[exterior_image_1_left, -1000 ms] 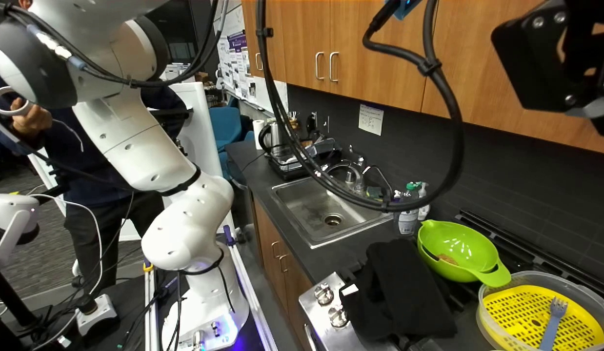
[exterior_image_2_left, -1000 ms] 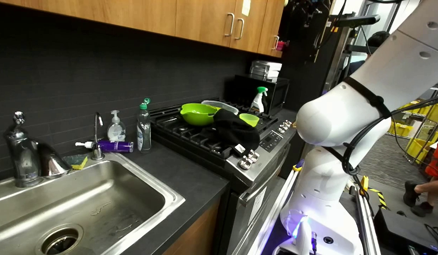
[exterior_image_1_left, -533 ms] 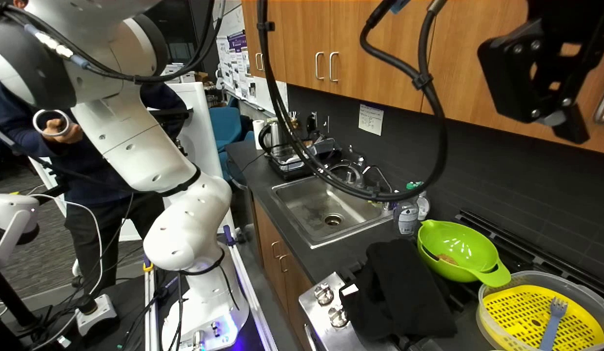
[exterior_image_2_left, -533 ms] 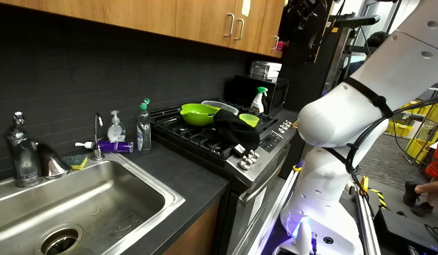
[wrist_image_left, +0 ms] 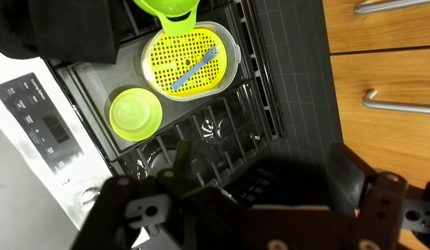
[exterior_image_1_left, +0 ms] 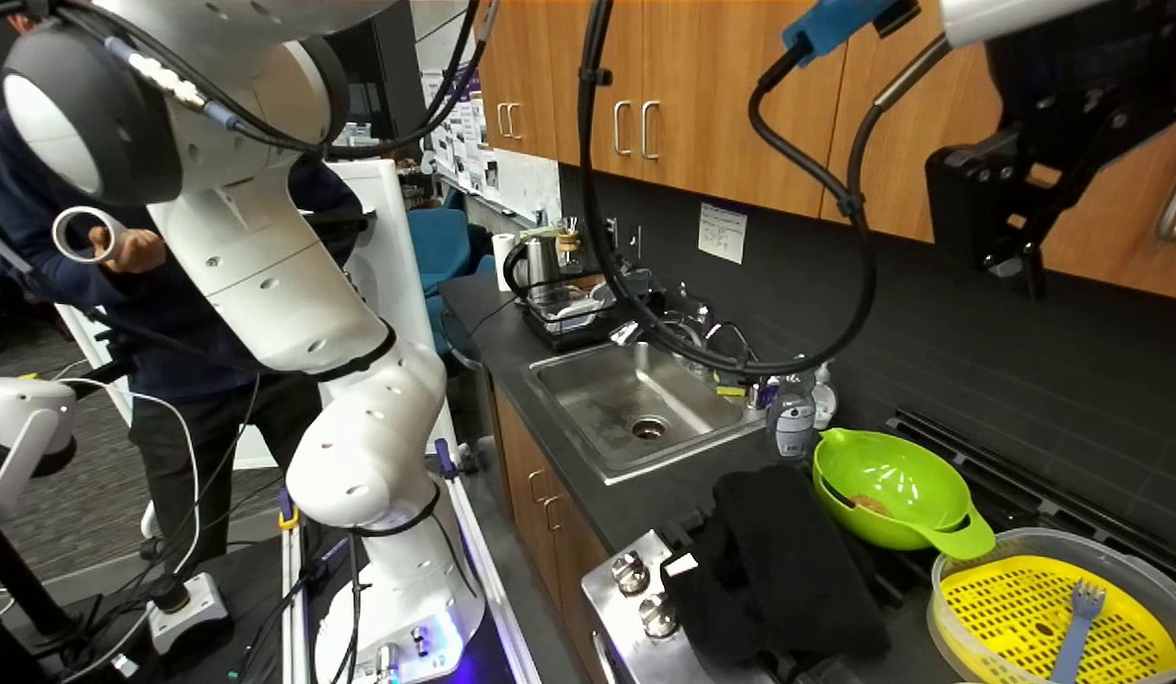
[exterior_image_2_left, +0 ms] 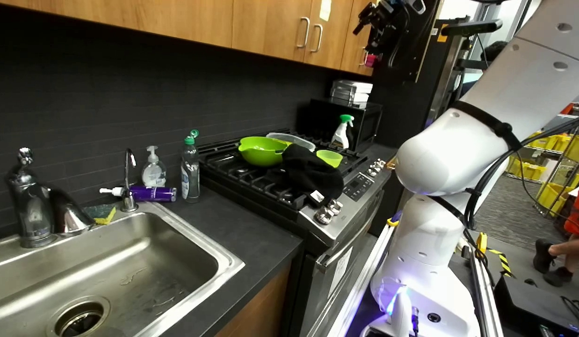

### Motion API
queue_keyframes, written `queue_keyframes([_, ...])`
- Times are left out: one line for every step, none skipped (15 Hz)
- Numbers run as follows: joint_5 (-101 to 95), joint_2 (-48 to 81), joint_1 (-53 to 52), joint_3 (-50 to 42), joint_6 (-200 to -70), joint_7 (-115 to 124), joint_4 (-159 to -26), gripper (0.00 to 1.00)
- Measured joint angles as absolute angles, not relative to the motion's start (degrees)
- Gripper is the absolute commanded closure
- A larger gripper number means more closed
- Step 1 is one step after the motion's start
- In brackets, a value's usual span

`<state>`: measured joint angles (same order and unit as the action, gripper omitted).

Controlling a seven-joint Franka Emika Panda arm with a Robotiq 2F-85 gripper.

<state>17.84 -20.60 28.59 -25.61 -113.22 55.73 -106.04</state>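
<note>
My gripper (wrist_image_left: 265, 163) is open and empty in the wrist view, its fingers wide apart. It hangs high above the stove, near the wall cabinets, touching nothing; it also shows at the top of an exterior view (exterior_image_2_left: 364, 36). Below lie a light green bowl (wrist_image_left: 135, 114) and a clear container (wrist_image_left: 233, 66) with a yellow strainer insert (wrist_image_left: 163, 74). A blue fork (wrist_image_left: 194, 71) lies on the insert. A bright green bowl (exterior_image_1_left: 892, 484) with brown contents stands beside the container, its handle overlapping the container's edge in the wrist view. A black cloth (exterior_image_1_left: 778, 560) lies on the stove front.
Wooden wall cabinets (wrist_image_left: 385, 76) with metal handles are close to the gripper's side. A black microwave (exterior_image_2_left: 317, 119) and a white spray bottle (exterior_image_2_left: 340, 133) stand beyond the stove. A sink (exterior_image_2_left: 191, 234), soap bottles (exterior_image_2_left: 190, 173) and a faucet (exterior_image_2_left: 34, 210) are on the counter.
My gripper has come down into fuller view at the top of both exterior views and has turned. The arm links have shifted slightly. The things on the stove have not moved.
</note>
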Motion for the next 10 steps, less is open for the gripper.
queue_keyframes([18.57, -20.08, 28.59, -25.74, -113.21, 57.17, -105.6, 0.0])
queue_keyframes([19.01, -19.64, 28.61, -25.94, -113.2, 58.78, -105.11, 0.0])
queue_keyframes([19.22, -19.24, 28.64, -26.15, -113.2, 60.49, -104.55, 0.0])
queue_keyframes([19.23, -18.86, 28.66, -26.37, -113.18, 62.38, -103.95, 0.0])
queue_keyframes([19.23, -18.55, 28.67, -26.57, -113.13, 64.19, -103.44, 0.0])
queue_keyframes([19.23, -18.22, 28.76, -26.67, -112.88, 66.18, -102.89, 0.0])
queue_keyframes([19.23, -17.97, 28.86, -26.68, -112.5, 68.03, -102.37, 0.0])
queue_keyframes([19.22, -17.78, 28.85, -26.67, -112.46, 69.01, -101.83, 0.0])
queue_keyframes([19.22, -17.59, 28.84, -26.66, -112.46, 69.48, -101.31, 0.0])
queue_keyframes([19.22, -17.51, 28.84, -26.64, -112.46, 69.77, -101.02, 0.0])
